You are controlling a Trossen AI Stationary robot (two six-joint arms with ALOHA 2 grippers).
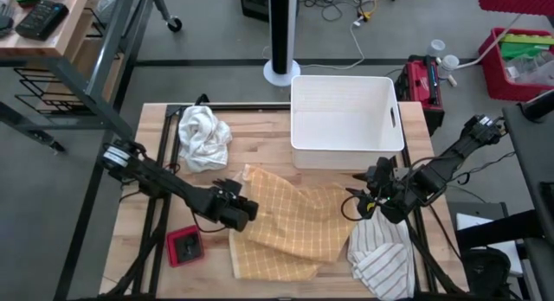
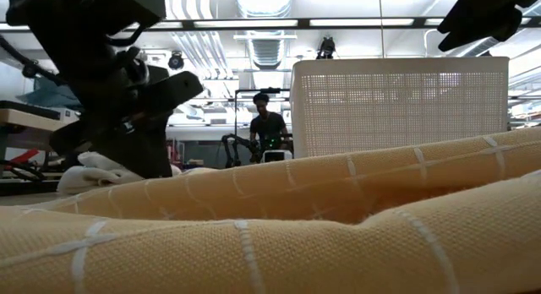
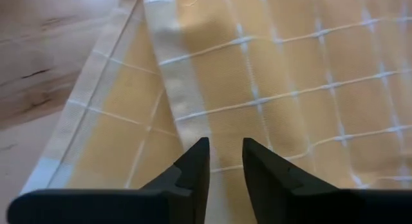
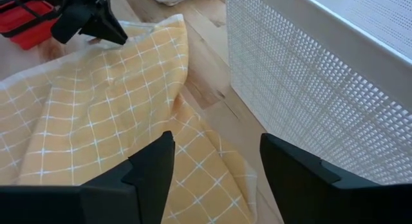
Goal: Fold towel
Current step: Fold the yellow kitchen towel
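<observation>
A yellow checked towel lies crumpled and partly doubled over on the wooden table; it fills the low view. My left gripper slants down over the towel's left side. Its fingers stand a narrow gap apart, with flat cloth showing between them, beside a white-bordered edge that lies over a lower layer. My right gripper hangs open above the towel's right part, clear of it, close to the basket. My left gripper has its fingertips right over the towel's upper layer, near the white-bordered edge, slanting down from the table's left. Whether they touch the cloth I cannot tell; no cloth shows pinched between them.
A white perforated basket stands at the far middle, close to my right gripper. A white crumpled cloth lies at the far left, a striped cloth at the near right, a red object at the near left. A person stands beyond the table.
</observation>
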